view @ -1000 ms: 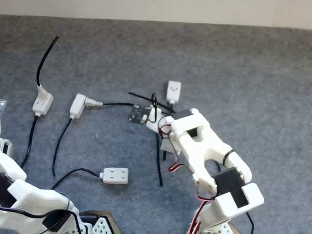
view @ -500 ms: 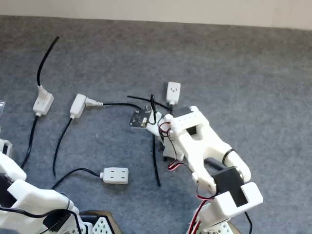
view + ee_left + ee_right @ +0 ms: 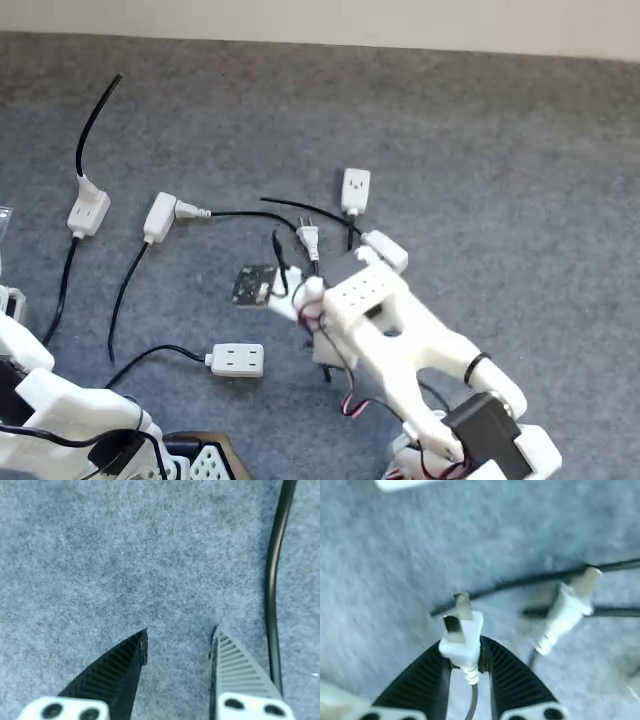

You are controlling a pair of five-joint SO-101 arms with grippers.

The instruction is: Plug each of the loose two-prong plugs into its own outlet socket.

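The step in hand looks like carrying a picked-up plug to a socket. The right hand point(image 3: 465, 649) is closed narrow on a white two-prong plug point(image 3: 463, 630), gripping its body from both sides. The prongs point straight out past the fingertips, and the cord point(image 3: 471, 700) trails back between the fingers toward the wrist. A second plug point(image 3: 563, 613) lies loose on the grey counter point(image 3: 520, 150), just beyond the hand and off to one side. A single white socket point(image 3: 355, 190) lies farther out ahead of the hand. The next move, I judge, calls for squaring the prongs to its slots and pushing straight in without the light socket sliding away. The right arm point(image 3: 400, 335) stretches low and forward from its base, wrist tipped down close to the counter. The left hand point(image 3: 180, 630) hangs over bare counter, fingers parted and empty, a black cable point(image 3: 272, 580) just beside one finger.
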